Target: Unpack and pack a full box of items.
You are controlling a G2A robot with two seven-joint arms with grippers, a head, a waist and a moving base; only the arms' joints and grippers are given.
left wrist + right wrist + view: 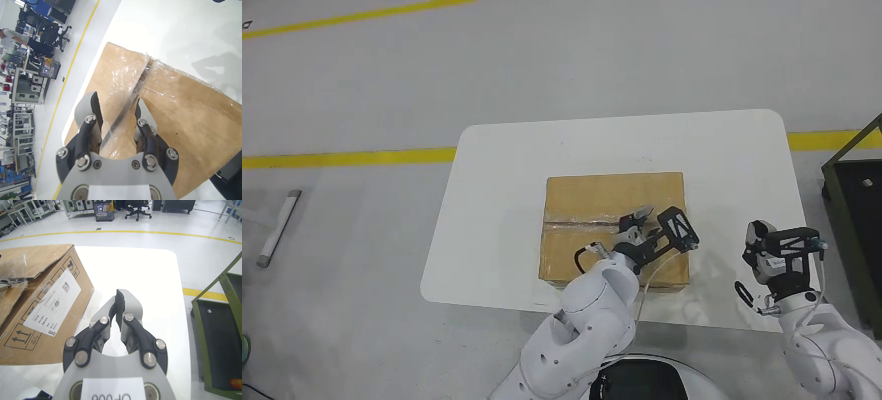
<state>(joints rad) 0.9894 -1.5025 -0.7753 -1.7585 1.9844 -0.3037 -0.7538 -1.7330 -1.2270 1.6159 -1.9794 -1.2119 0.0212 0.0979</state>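
A brown cardboard box [614,228] sits closed on the white table [502,200]. Clear tape [121,81] runs along its top seam, crinkled and partly loose. My left gripper [117,99] is open just above the box top, one finger on each side of the seam; from above, the left gripper [642,228] is over the box's near right part. My right gripper [118,294] is shut on nothing and hovers over bare table to the right of the box [43,306], whose side bears a white label [53,306]. The right gripper [755,238] is near the table's right front.
A green cart [213,332] stands off the table's right edge, and the same cart [854,210] shows from above. Bare table lies behind and to the left of the box. The yellow floor line [342,158] passes behind the table.
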